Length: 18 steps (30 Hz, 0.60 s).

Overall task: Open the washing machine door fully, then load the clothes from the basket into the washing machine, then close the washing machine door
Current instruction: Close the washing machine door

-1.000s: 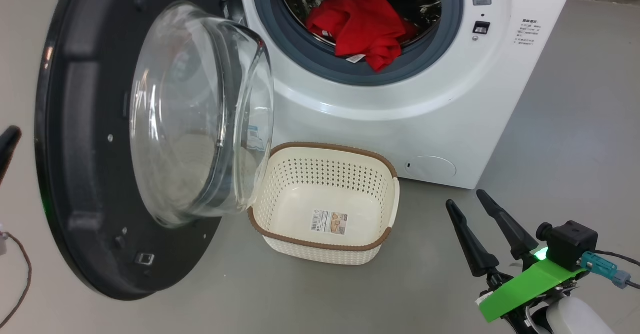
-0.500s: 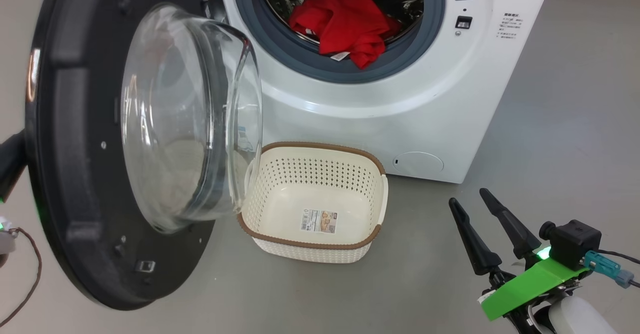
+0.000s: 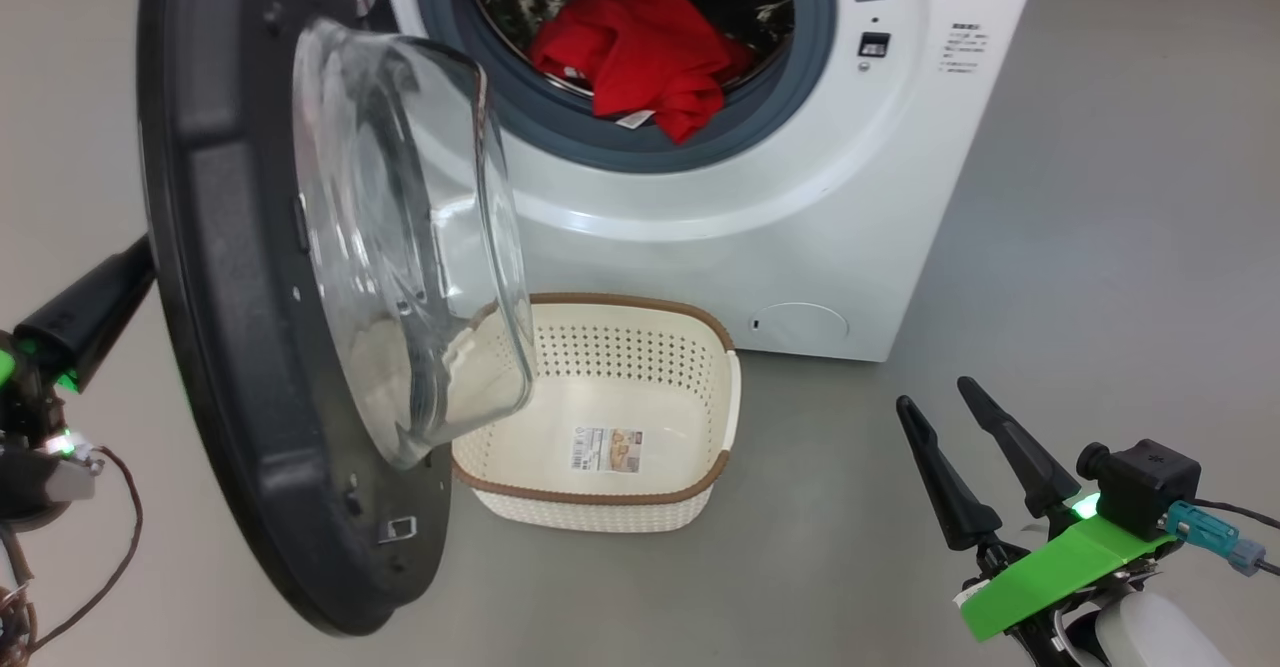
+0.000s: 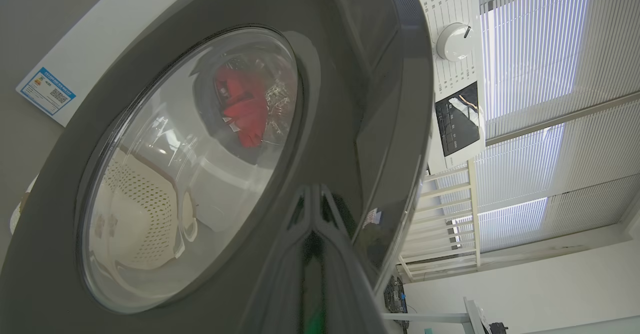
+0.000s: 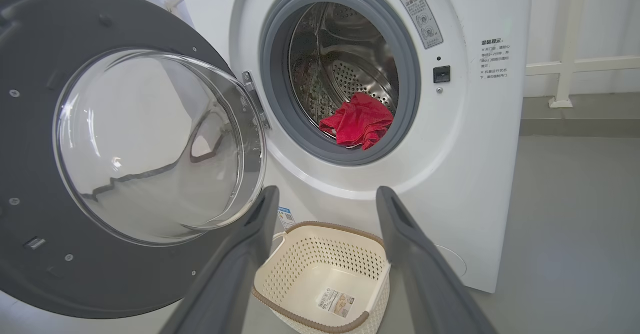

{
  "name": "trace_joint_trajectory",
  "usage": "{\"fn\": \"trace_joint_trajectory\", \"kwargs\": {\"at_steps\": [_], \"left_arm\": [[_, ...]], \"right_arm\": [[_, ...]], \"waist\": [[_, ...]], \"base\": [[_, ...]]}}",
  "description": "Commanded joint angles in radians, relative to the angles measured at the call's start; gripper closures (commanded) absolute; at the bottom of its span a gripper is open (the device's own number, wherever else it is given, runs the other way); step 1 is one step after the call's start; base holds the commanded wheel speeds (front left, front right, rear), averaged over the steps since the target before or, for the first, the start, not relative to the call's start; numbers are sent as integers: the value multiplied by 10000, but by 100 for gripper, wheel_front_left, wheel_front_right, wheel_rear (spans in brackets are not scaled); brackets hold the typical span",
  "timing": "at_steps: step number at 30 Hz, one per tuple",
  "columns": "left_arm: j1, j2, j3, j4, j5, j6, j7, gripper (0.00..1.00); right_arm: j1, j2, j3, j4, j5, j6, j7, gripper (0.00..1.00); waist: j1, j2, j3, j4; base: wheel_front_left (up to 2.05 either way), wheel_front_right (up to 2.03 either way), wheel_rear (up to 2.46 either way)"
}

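Observation:
The white washing machine (image 3: 700,207) stands with its black, glass-bowled door (image 3: 230,277) partly swung out on the left. Red clothes (image 3: 630,57) lie in the steel drum, one fold hanging over the grey gasket. On the floor in front sits the basket (image 3: 640,303), with just a paper label inside. My left gripper (image 3: 125,272) is shut behind the door, and in the left wrist view its tips (image 4: 314,191) press on the door's glossy outer face (image 4: 360,83). At the lower right my right gripper (image 3: 935,397) hangs open and holds nothing. The right wrist view frames the clothes (image 5: 357,123) and basket (image 5: 320,225) between its fingers.
Bare grey floor (image 3: 1100,227) stretches to the right of the machine. A thin brown cable (image 3: 120,537) loops off my left wrist. Window blinds (image 4: 540,48) and a white railing (image 4: 450,209) stand beyond the machine in the left wrist view.
The door has swung in towards the machine, with my shut left gripper following behind it. The head camera has turned, shifting the machine and basket left. My right gripper has moved a little to the right.

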Motion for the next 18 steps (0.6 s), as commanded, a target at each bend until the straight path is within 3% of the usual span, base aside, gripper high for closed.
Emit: {"fn": "trace_joint_trajectory", "kwargs": {"at_steps": [1,18], "left_arm": [[-182,266,165,-431,15,38,184,100],[-71,-46,-137,-794,113,-80,99,100]], "right_arm": [[-130,-73,188,-206,98,16,-48,0],[-78,-145,275,-235,102,16,-48,0]], "waist": [[0,0,-29,-204],[0,0,-8,-1288]], "base": [[0,0,0],[0,0,0]]}}
